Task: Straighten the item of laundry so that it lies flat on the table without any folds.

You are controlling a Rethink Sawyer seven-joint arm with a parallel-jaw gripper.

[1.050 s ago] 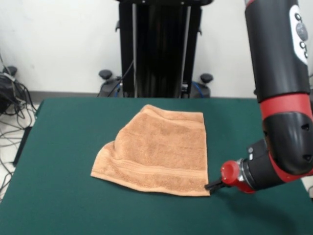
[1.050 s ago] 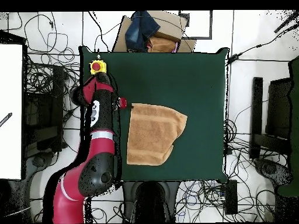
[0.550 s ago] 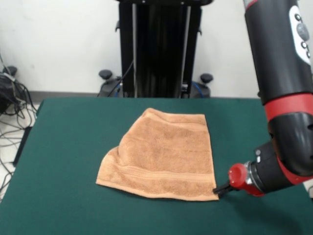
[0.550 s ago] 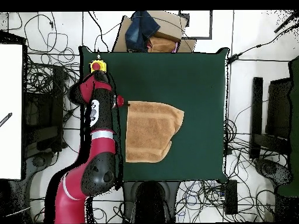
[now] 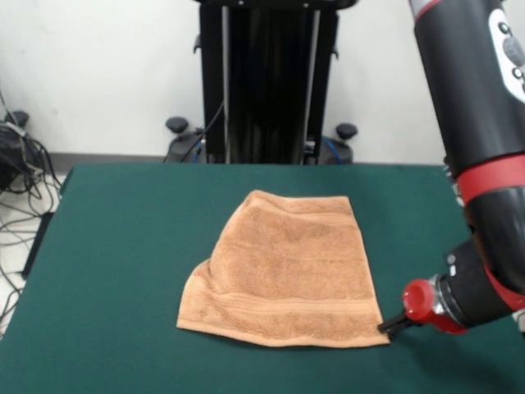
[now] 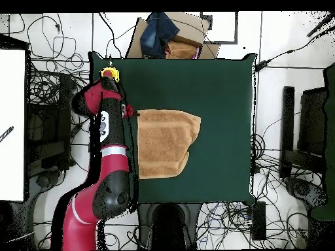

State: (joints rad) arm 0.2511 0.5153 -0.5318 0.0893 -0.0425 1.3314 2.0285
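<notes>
The peach-orange towel, the item of laundry [image 5: 291, 271], lies near the middle of the dark green table [image 5: 123, 246]. Its far-left corner is folded in, so that side [image 5: 207, 275] runs slanted and rumpled. A woven band runs along the near hem. My gripper [image 5: 393, 325] sits low at the towel's near-right corner, shut on it, with the red wrist just behind. From overhead, the towel [image 6: 165, 142] lies left of the table's [image 6: 216, 85] centre, and the gripper [image 6: 133, 112] is at its upper-left corner, close to the table's left edge.
A yellow box with a red button [image 6: 109, 73] sits on the table corner beside the arm. Beyond the far edge lies a cardboard box with dark blue cloth [image 6: 171, 36]. Cables cover the floor all around.
The gripper has slid toward the right and near edge in the front view. The towel has been dragged along by its corner, and its right side now lies straighter.
</notes>
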